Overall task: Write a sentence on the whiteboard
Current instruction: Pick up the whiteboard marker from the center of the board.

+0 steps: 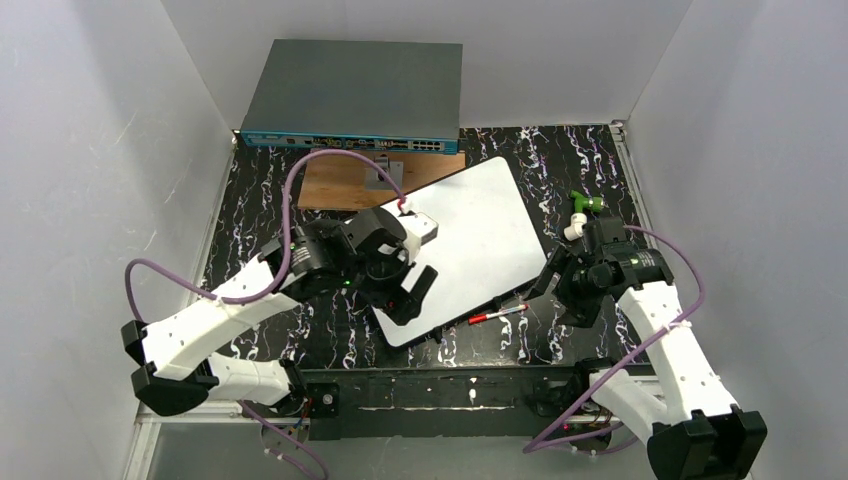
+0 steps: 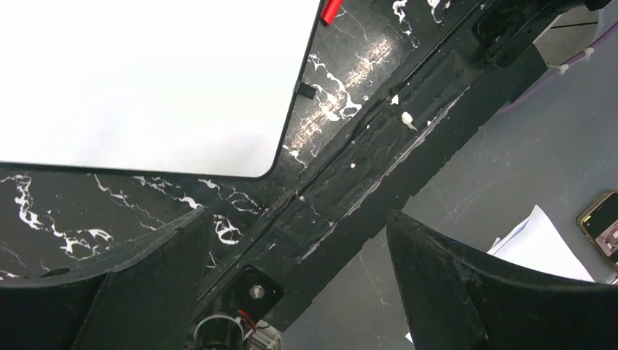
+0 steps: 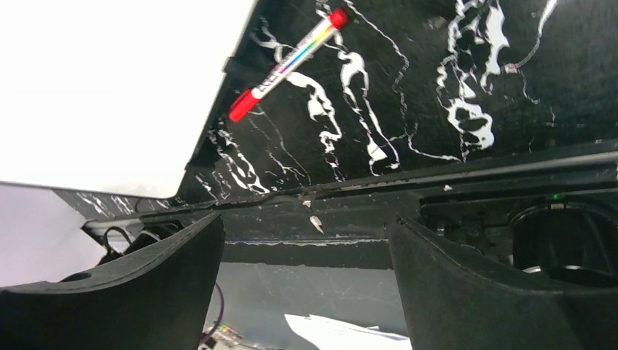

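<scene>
The whiteboard (image 1: 475, 240) lies tilted on the black marbled table, blank; it also shows in the left wrist view (image 2: 146, 80) and the right wrist view (image 3: 109, 87). A marker with a red cap (image 1: 497, 315) lies on the table just off the board's near right edge, seen in the right wrist view (image 3: 288, 65); its red tip shows in the left wrist view (image 2: 331, 10). My left gripper (image 1: 408, 290) is open and empty over the board's near left corner. My right gripper (image 1: 560, 285) is open and empty, just right of the marker.
A grey network switch (image 1: 350, 95) stands at the back. A brown wooden plate (image 1: 340, 185) lies in front of it, partly under the board. A green and white object (image 1: 580, 212) sits at the right. A black rail (image 1: 440, 385) runs along the near edge.
</scene>
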Robot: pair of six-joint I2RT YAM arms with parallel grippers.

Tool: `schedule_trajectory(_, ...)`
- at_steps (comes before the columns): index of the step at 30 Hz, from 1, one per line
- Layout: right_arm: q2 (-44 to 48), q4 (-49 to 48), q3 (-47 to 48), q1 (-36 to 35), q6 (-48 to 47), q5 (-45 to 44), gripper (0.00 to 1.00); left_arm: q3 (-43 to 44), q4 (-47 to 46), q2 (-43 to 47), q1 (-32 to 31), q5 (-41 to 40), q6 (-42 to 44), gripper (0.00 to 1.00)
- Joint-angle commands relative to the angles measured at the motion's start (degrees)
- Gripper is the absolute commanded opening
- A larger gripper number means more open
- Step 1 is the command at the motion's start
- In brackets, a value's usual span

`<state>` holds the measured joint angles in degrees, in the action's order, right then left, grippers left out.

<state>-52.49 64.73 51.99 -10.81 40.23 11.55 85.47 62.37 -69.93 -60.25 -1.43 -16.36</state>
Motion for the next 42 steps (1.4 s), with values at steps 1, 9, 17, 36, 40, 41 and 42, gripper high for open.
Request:
schedule_trajectory(1, 0.39, -2.0, -3.29, -0.27, 10.75, -1.89, 0.88, 1.2, -2.67, -1.1, -3.09, -3.04, -1.21, 0.87)
schedule_trajectory(9, 1.4, -8.64, -8.66, -0.27, 23.13, -1.99, 0.8, 0.31, -3.55, -3.19, -6.06, -4.08, -0.9, 0.87)
schedule_trajectory(17, -5.9, -13.4, -10.58, -0.27, 27.03, -1.54, 0.77, 1.86, -1.97, -4.24, -9.09, -6.69, 0.45, 0.89)
schedule_trajectory(36, -16.79, -22.41, -11.31, -1.17, 37.07, 1.4, 0.62, -5.48, -4.84, 3.69, -11.11, -11.11, -0.01, 0.92)
schedule_trajectory(40, -17.06, -20.61, -12.02, -1.41, 38.49, -0.12, 0.56, -6.23, -4.9, 4.18, -11.07, -11.19, 0.01, 0.92)
schedule_trajectory(41, -16.41, -20.84, -12.87, -1.41, 38.76, -0.15, 0.55, -6.55, -4.94, 4.32, -11.11, -11.26, 0.01, 0.92)
schedule_trajectory(42, -15.77, -21.04, -13.67, -1.41, 39.05, -0.06, 0.54, -6.74, -4.9, 4.52, -11.1, -11.37, 0.01, 0.92)
